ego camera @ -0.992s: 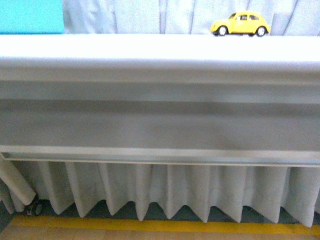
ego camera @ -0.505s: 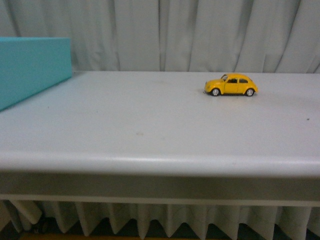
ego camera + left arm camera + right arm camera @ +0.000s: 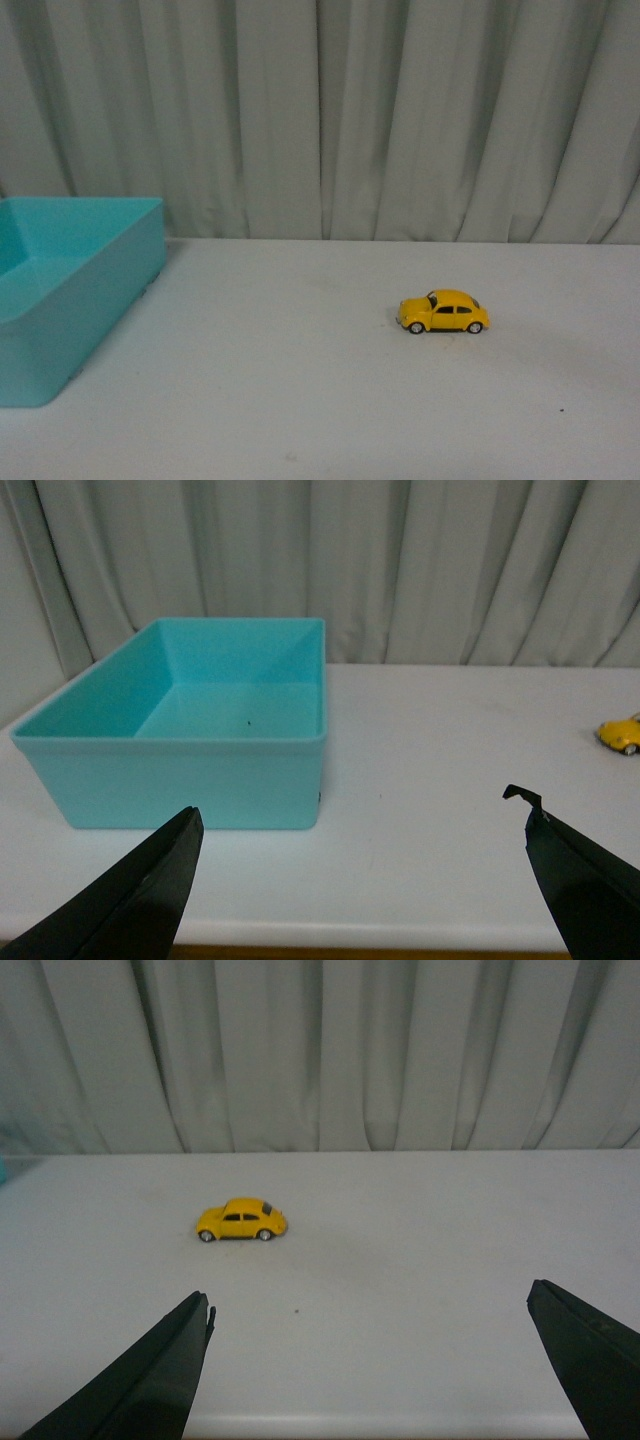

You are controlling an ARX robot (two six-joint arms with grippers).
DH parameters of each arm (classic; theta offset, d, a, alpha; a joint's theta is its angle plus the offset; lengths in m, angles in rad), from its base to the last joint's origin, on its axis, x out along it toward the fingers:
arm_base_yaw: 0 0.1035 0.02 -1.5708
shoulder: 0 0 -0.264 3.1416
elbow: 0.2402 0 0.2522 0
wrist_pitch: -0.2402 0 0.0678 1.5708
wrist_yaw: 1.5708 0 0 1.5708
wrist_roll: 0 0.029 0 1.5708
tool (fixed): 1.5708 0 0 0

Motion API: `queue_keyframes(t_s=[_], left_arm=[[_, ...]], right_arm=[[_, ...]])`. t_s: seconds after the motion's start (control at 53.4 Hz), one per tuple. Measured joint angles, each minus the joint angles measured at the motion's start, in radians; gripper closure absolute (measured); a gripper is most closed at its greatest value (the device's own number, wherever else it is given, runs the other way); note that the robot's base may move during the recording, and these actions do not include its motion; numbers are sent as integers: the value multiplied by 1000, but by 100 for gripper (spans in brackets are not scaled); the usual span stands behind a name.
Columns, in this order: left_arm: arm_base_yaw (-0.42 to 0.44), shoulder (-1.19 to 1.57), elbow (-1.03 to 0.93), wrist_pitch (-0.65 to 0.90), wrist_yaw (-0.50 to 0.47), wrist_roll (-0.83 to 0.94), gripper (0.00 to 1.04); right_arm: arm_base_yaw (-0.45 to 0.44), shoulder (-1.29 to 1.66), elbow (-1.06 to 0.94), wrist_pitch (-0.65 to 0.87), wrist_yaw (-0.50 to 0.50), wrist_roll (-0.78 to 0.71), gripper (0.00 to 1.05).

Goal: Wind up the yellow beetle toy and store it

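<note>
The yellow beetle toy (image 3: 443, 312) stands on its wheels on the white table (image 3: 300, 400), right of centre, nose pointing left. The right wrist view shows it (image 3: 241, 1221) some way ahead of my right gripper (image 3: 370, 1305), which is open and empty over the table's near edge. My left gripper (image 3: 362, 815) is open too, empty, near the front edge with the toy (image 3: 622, 734) far off to one side. Neither gripper appears in the front view.
An open turquoise bin (image 3: 60, 290) sits at the table's left, empty inside as the left wrist view shows the bin (image 3: 200, 730). A grey pleated curtain (image 3: 330, 120) hangs behind the table.
The front view has risen from about level with the table edge to above the tabletop, so the toy and bin now appear from slightly above. The toy itself has not shifted on the table.
</note>
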Motion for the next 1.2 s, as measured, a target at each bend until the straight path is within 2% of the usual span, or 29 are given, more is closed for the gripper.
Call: queue_keyframes(t_s=[1.198], left_arm=[[0, 0, 0, 1, -1, 0, 7]], right_arm=[[0, 0, 0, 2, 0, 0, 7]])
